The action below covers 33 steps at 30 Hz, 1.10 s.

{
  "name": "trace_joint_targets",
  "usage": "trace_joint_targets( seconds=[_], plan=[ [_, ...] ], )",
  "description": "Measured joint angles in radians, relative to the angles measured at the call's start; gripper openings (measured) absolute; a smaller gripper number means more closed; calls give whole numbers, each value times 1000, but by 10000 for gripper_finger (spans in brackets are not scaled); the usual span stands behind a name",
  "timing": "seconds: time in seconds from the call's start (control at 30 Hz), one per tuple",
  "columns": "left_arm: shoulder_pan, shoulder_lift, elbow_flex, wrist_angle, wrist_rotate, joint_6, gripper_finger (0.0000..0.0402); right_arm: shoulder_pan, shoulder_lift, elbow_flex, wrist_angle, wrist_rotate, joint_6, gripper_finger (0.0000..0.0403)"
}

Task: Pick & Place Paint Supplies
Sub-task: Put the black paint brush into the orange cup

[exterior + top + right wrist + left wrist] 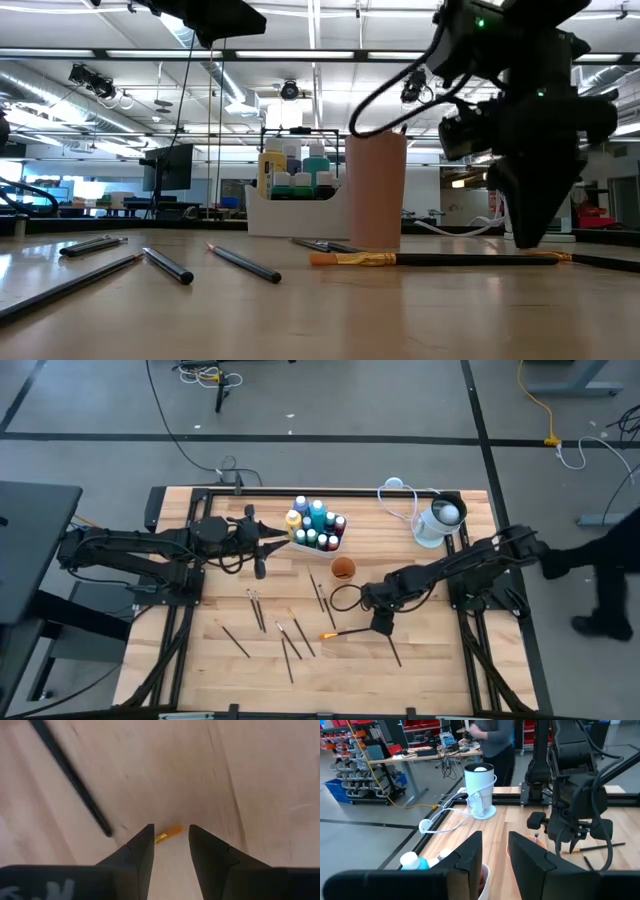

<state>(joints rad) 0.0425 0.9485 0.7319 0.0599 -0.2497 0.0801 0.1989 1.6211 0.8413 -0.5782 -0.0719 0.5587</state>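
Small white-capped paint bottles stand in a white caddy [318, 528] at the table's far middle. Thin dark brushes [258, 608] lie flat on the wood, among them one with an orange tip [340, 631] [440, 259]. My right gripper [381, 625] [171, 837] points down, open, low over that brush's right end. An orange-and-gold bit of another brush [169, 833] shows between the fingertips. My left gripper [268, 542] [495, 852] hangs level and open, left of the caddy and above the table, with nothing between its fingers.
A salmon-coloured cup [343, 568] [377, 190] stands just behind the orange-tipped brush, with a dark cable loop [345, 598] beside it. A white round container with a white cable [438, 520] [480, 790] sits at the far right. A person stands beyond the table [492, 740].
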Motion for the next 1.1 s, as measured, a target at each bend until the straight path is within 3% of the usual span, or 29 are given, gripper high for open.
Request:
trace_joint_targets(
  seconds=[0.4, 0.67, 0.83, 0.97, 1.1],
  plan=[
    [0, 0, 0, -1, 3, 11, 103, 0, 35, 3, -10, -4, -18, 115],
    [0, 0, 0, -1, 4, 11, 103, -2, 36, 1, -17, -1, -51, 9],
    [0, 0, 0, -1, 4, 11, 103, -1, 31, 2, -19, -22, -52, 15],
    [0, 0, 0, 0, 4, 12, 103, -3, 10, 44, -97, -110, -23, 4],
    [0, 0, 0, 1, 4, 12, 103, -4, -27, 100, -153, -60, -95, 15]
  ],
)
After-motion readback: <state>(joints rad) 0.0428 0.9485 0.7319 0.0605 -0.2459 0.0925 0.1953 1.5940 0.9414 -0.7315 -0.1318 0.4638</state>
